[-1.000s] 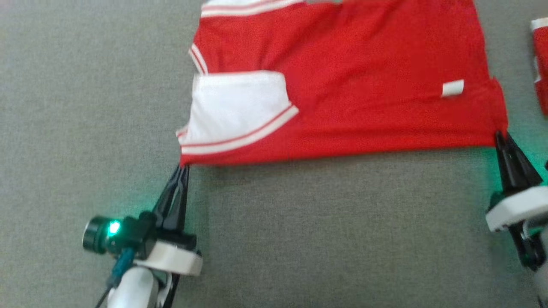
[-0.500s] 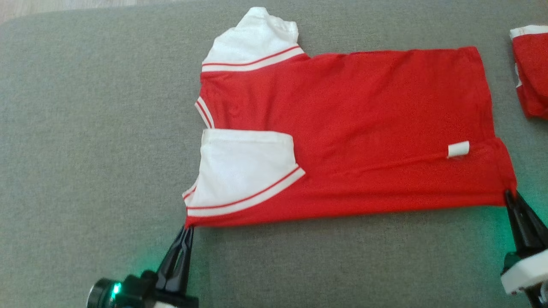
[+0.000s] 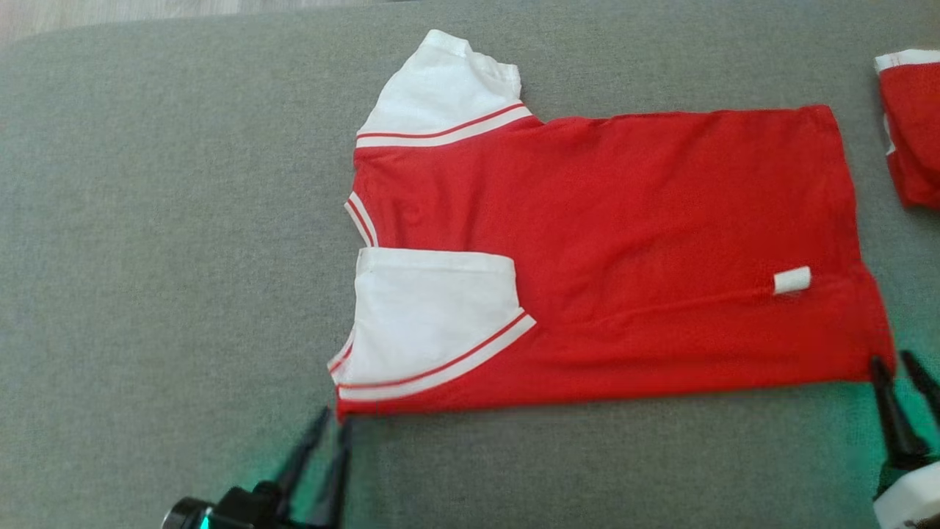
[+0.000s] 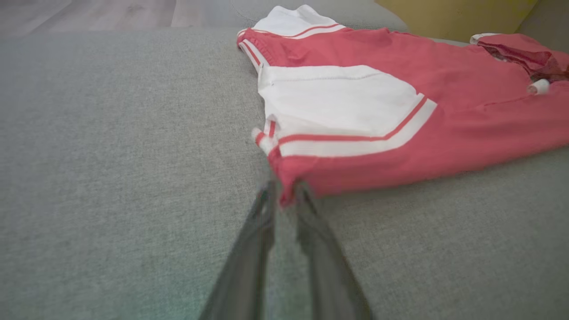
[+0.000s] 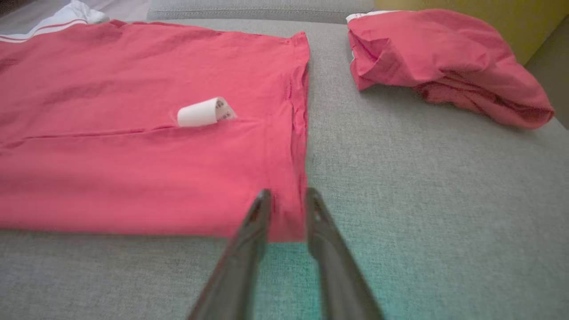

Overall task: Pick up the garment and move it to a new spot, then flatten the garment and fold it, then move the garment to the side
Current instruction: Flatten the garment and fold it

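The garment (image 3: 624, 242) is a red shirt with white sleeves. It lies folded lengthwise and flat on the grey cushion (image 3: 147, 257), sleeves to the left and hem to the right. My left gripper (image 3: 334, 420) stands at its near left corner with fingers slightly parted. In the left wrist view the red corner (image 4: 284, 195) sits loose between the tips of the left gripper (image 4: 284, 189). My right gripper (image 3: 891, 360) is at the near right hem corner, also parted. In the right wrist view the right gripper (image 5: 286, 195) straddles that corner of the garment (image 5: 133, 155).
A second red garment (image 3: 910, 125) lies bunched at the far right, apart from the shirt's hem (image 5: 444, 62). A white label (image 3: 792, 281) curls up near the hem. The cushion's far edge and wooden floor (image 3: 110, 11) run along the top left.
Both grippers have parted their fingers at the shirt's near corners, which they pinched shut before. The grippers have dragged the shirt toward me, so the whole shirt now shows lower in view.
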{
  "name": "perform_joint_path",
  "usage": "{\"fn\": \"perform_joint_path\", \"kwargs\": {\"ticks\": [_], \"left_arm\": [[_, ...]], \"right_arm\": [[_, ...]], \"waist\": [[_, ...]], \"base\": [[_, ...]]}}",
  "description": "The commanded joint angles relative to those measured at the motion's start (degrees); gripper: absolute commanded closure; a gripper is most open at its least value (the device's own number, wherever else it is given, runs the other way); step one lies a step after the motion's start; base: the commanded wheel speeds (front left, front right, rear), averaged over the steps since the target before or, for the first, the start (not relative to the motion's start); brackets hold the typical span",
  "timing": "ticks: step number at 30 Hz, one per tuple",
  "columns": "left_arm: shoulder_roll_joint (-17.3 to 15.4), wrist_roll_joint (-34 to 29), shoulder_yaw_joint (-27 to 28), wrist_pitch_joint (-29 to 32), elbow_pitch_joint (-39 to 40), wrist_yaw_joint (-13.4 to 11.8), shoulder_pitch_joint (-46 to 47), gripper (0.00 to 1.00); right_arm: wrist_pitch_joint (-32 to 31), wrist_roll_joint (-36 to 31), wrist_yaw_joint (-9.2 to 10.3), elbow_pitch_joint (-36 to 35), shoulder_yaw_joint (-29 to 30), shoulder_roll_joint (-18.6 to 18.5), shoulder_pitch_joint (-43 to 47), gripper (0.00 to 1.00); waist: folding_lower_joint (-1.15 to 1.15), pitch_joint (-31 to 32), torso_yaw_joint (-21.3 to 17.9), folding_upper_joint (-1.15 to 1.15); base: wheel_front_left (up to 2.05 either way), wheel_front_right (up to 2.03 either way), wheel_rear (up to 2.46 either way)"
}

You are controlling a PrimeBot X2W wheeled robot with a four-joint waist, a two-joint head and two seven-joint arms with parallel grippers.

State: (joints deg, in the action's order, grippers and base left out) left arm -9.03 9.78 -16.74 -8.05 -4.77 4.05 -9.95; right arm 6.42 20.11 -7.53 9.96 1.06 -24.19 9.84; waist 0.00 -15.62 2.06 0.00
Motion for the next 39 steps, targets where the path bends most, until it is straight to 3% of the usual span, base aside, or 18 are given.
{"fn": "perform_joint_path", "kwargs": {"ticks": [1, 9, 16, 21, 25, 33, 39], "left_arm": [[-0.8, 0.0, 1.5, -0.1, 2.2, -0.3, 1.0, 0.0], [-5.1, 0.3, 4.2, 4.2, 10.9, 0.7, 10.1, 0.0], [-14.7, 5.2, 3.9, 14.4, 13.8, 3.2, 31.7, 0.0], [-24.1, 15.3, -6.1, 23.5, 8.9, 3.4, 50.1, 0.0], [-29.3, 23.4, -13.5, 30.8, 2.2, 3.4, 62.8, 0.0], [-33.3, 32.3, -22.0, 41.7, -7.2, 3.4, 76.4, 0.0], [-34.8, 34.8, -26.9, 44.0, -10.7, 3.4, 82.3, 0.0]], "right_arm": [[0.3, 0.1, 0.04, -2.0, 0.3, -1.6, 0.8, 0.0], [1.6, -1.5, 0.04, -7.9, 1.9, -1.4, -1.7, 0.0], [2.4, -3.4, 0.04, -12.0, 0.0, -0.5, -7.1, 0.0], [2.8, -4.0, 0.04, -12.7, -2.5, -0.9, -11.0, 0.0], [3.5, -4.1, 0.04, -12.2, -4.5, -0.8, -14.2, 0.0], [4.6, -3.2, 0.04, -9.8, -8.0, 0.0, -18.1, 0.0], [5.9, -2.6, 0.04, -7.4, -9.8, 0.6, -20.2, 0.0]], "waist": [[0.0, 0.0, 0.0, 0.0], [0.0, -2.1, -1.8, 0.0], [0.0, -7.5, -4.5, 0.0], [0.0, -12.2, -6.9, 0.0], [0.0, -15.2, -9.1, 0.0], [0.0, -18.7, -12.6, 0.0], [0.0, -20.8, -14.7, 0.0]], "base": [[0.0, 0.0, 0.0], [0.0, 0.0, 0.0], [0.0, 0.0, 0.0], [0.0, 0.0, 0.0], [0.0, 0.0, 0.0], [0.0, 0.0, 0.0], [0.0, 0.0, 0.0]]}}
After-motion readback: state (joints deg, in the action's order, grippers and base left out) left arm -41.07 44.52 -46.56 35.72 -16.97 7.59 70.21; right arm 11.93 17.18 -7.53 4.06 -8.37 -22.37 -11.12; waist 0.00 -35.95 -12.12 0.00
